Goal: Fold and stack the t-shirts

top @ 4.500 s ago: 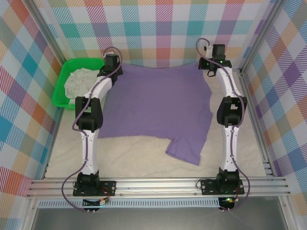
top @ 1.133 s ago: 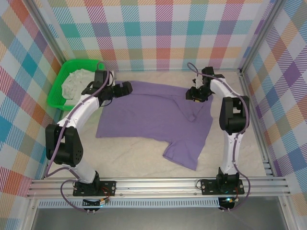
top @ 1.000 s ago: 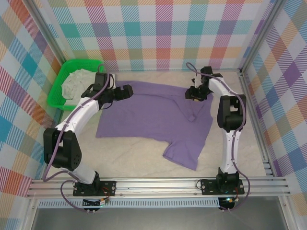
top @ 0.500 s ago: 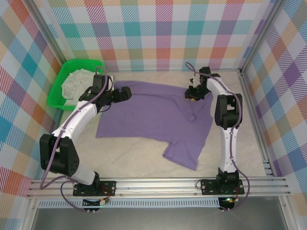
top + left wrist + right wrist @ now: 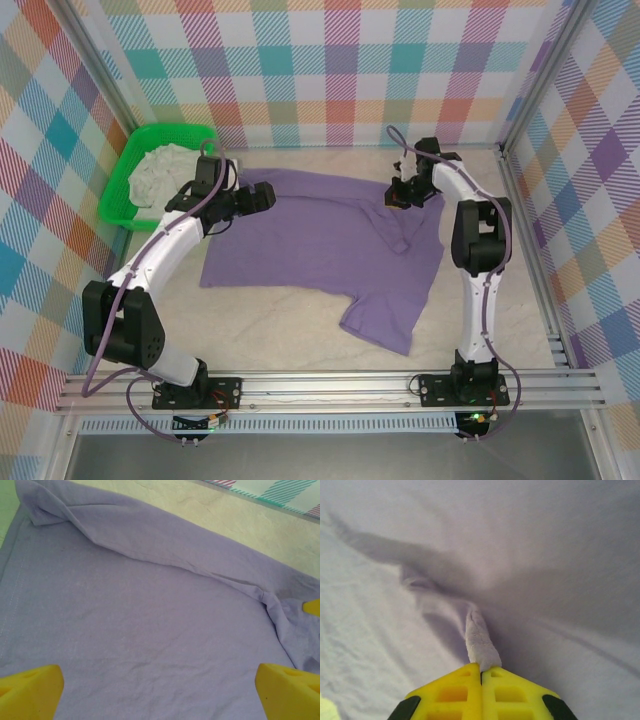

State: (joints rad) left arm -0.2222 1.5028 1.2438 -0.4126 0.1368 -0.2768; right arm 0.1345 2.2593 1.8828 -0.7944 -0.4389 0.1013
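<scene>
Right claw (image 5: 480, 669) clamped fully closed on the lavender t-shirt (image 5: 320, 250). A small ridge of cloth was nipped between its yellow fingertips (image 5: 447, 692) and stood up in a peak just ahead of them.

Right arm (image 5: 478, 260): rose straight from its base, elbow high, forearm carried far out, wrist hooked inward over the shirt's far right edge.

Left claw (image 5: 262, 193) gaped as wide as it goes, with nothing in it. Flat purple cloth lay below its two yellow tips (image 5: 31, 690); they were well clear of it.

Left arm (image 5: 165, 250): elbow out low to the left, long forearm running diagonally away, wrist turned toward the right claw.

The shirt lay spread on the table (image 5: 270, 330) between the two claws and nearward of both, one sleeve trailing nearest. An off-white t-shirt (image 5: 160, 172) sat bunched in a green basket (image 5: 122, 207) just behind the left claw.
</scene>
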